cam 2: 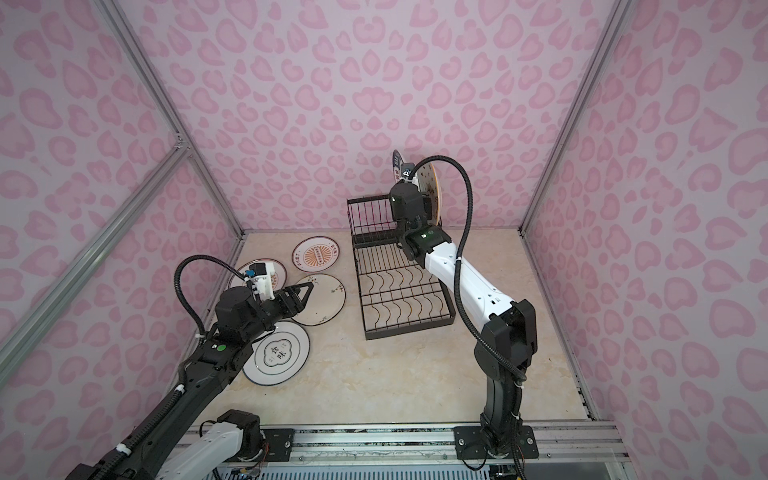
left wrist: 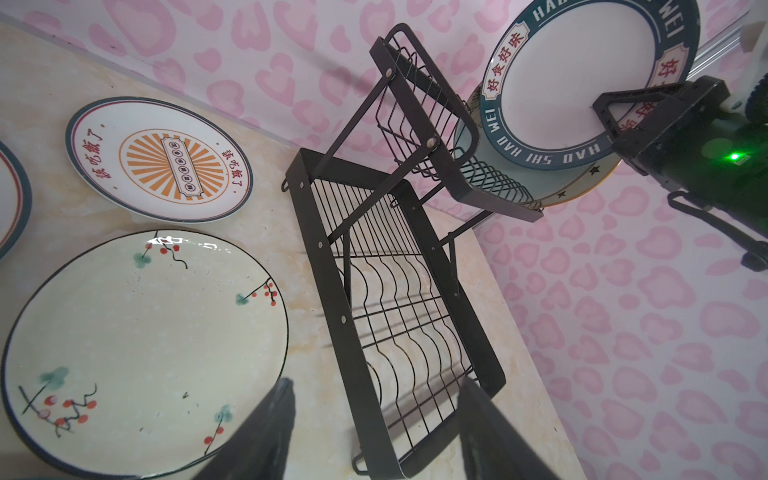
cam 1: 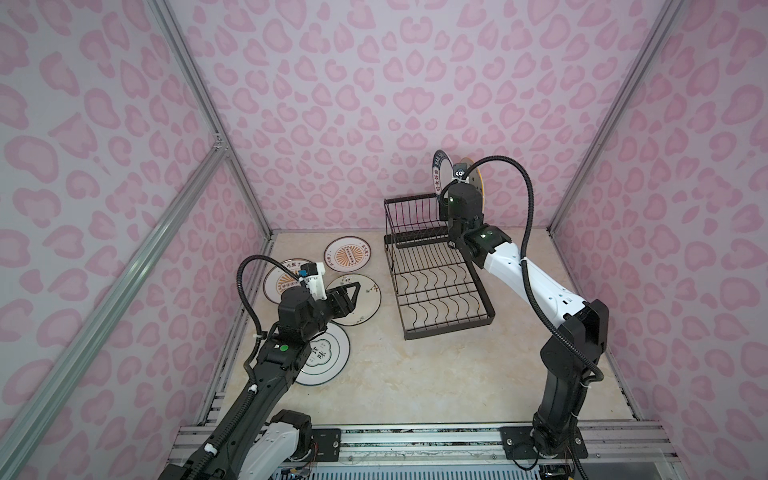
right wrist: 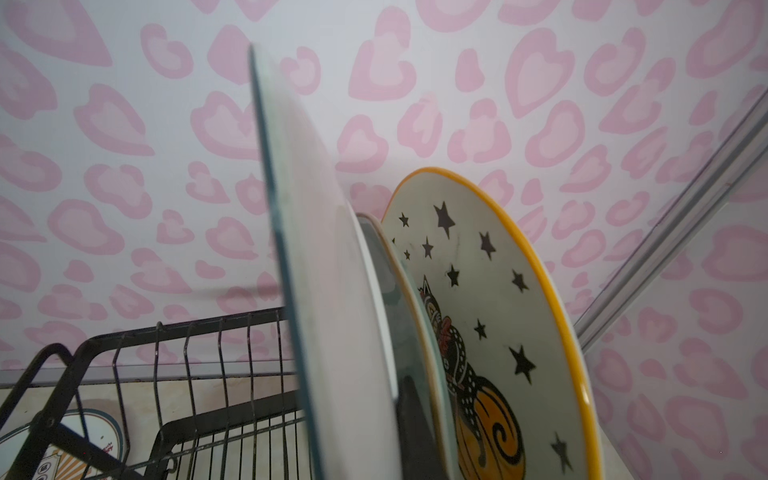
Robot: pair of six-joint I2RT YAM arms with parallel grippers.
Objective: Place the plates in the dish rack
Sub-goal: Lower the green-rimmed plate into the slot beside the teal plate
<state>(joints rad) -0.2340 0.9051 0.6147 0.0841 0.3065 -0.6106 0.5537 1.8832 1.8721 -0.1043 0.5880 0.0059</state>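
Two plates, the star plate (right wrist: 490, 291) among them, already stand in the raised basket of the rack (left wrist: 328, 291), the right jaws grasp the lettered plate (left wrist: 573, 75) by its rim beside them, and four more lie flat on the desk (cam 1: 415, 374), the released left jaws above the branch plate (cam 1: 370, 303)
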